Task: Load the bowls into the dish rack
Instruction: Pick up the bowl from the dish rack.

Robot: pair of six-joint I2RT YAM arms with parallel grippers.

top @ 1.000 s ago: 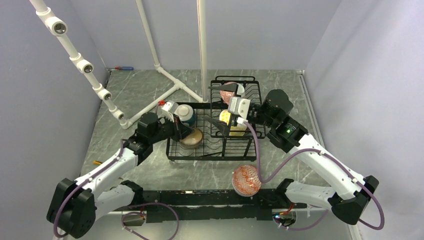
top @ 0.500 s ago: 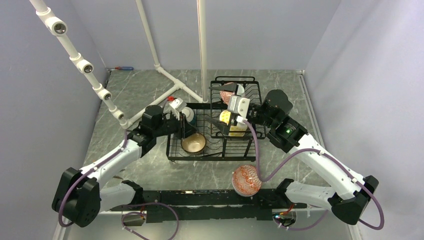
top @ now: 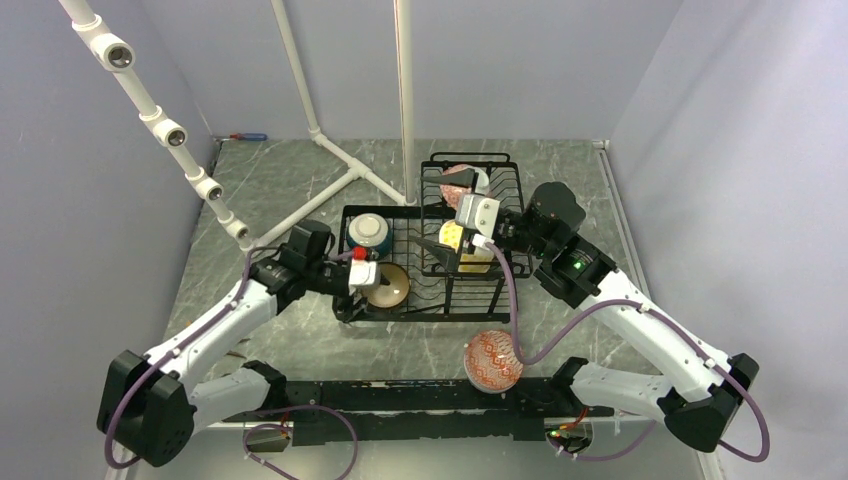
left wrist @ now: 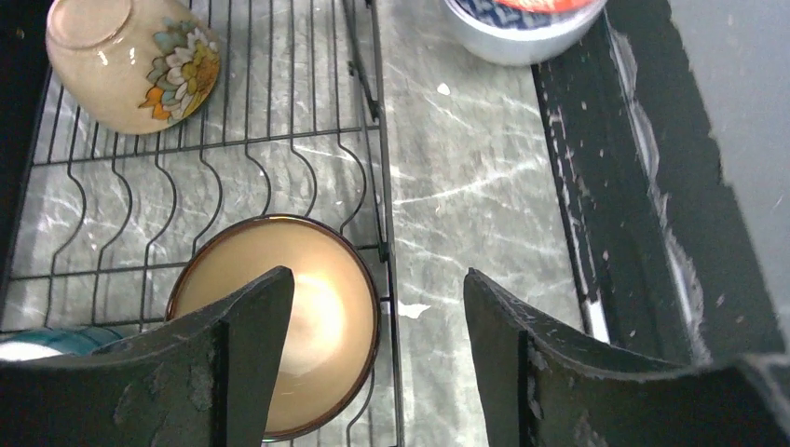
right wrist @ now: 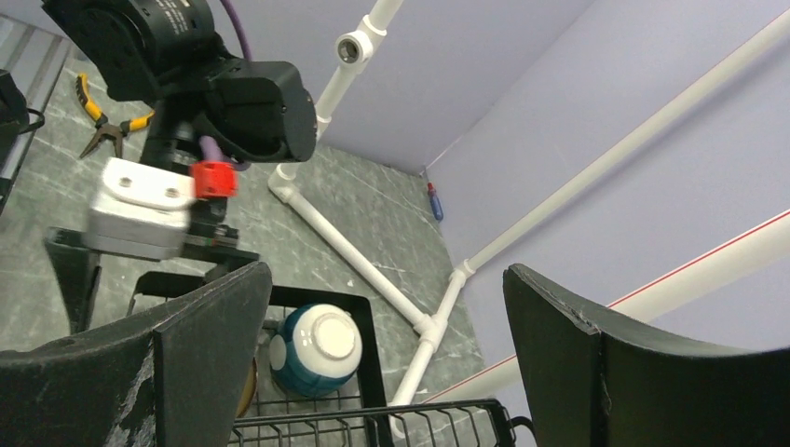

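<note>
The left pincer (left wrist: 377,289) is hanging open with nothing between its fingers, just above the brown-rimmed bowl (left wrist: 289,326), which is sitting upright in the lower tray of the dish rack (left wrist: 270,140). A floral cream bowl (left wrist: 130,60) is lying tipped on the rack wires beyond it, and a teal-and-white bowl (top: 369,232) is resting upside down in the tray's far left corner. The right pincer (right wrist: 387,279) is gaping wide and empty above the rack. A pink-patterned bowl (top: 458,180) is sitting in the raised basket, and a red-patterned bowl (top: 492,360) is sitting on the surface (top: 280,180) outside the rack.
</note>
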